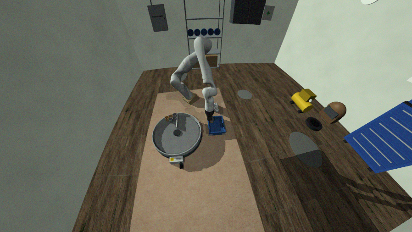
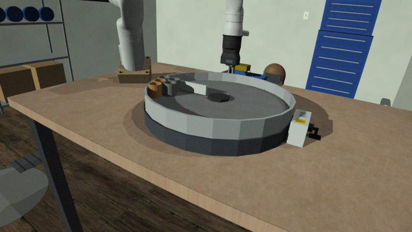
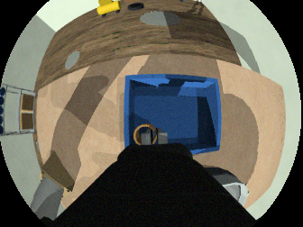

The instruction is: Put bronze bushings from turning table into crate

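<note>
My gripper [image 1: 210,121] [image 2: 231,69] [image 3: 154,133] is shut on the wall of a bronze bushing [image 3: 135,135], with one finger inside its ring. It holds the bushing over the near-left corner of the blue crate [image 1: 217,133] [image 2: 259,76] [image 3: 127,104], as the wrist view shows it. The crate's visible floor shows no bushing; the corner under the gripper is hidden. On the turning table [image 1: 175,153] [image 2: 198,126], bronze bushings [image 1: 166,118] [image 2: 155,90] stand by the rim, touching or close to several grey steel bushings [image 1: 174,114] [image 2: 169,88].
A pale upright bar [image 1: 176,121] [image 2: 198,88] stands beside the steel bushings. A dark hub [image 1: 176,132] [image 2: 218,97] is at the turning table's middle. The turning table's raised rim lies close to the crate. A control box [image 1: 176,160] [image 2: 298,129] sits at the rim's outside.
</note>
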Robot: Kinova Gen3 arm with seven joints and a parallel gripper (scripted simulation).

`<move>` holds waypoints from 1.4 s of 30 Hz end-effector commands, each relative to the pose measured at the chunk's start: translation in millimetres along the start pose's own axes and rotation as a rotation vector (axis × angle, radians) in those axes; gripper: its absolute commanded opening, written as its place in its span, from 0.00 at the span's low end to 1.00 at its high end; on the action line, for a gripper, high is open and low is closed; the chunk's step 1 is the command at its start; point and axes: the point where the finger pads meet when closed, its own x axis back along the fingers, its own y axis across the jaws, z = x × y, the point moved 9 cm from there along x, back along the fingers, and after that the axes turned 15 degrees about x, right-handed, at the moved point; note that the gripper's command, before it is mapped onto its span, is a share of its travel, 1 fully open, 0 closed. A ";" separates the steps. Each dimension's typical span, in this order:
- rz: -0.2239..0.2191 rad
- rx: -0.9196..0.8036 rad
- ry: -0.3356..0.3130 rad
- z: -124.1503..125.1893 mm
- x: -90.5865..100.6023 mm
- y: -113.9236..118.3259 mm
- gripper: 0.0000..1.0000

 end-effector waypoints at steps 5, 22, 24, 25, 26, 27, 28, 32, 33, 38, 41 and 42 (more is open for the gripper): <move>-0.001 0.000 0.001 0.1 -4.7 0.3 0.00; -0.001 -0.001 0.000 0.2 -10.1 0.4 0.00; 0.000 -0.001 0.000 0.2 -11.5 0.4 0.00; 0.000 -0.001 0.000 0.2 -11.5 0.4 0.00; 0.000 -0.001 0.000 0.2 -11.5 0.4 0.00; 0.000 -0.001 0.000 0.2 -11.5 0.4 0.00; 0.000 -0.001 0.000 0.2 -11.5 0.4 0.00; 0.000 -0.001 0.000 0.2 -11.5 0.4 0.00; 0.000 -0.001 0.000 0.2 -11.5 0.4 0.00; 0.000 -0.001 0.000 0.3 -11.4 0.4 0.47; 0.000 -0.001 0.000 0.3 -11.4 0.4 0.47; 0.000 -0.001 0.000 0.3 -11.4 0.4 0.47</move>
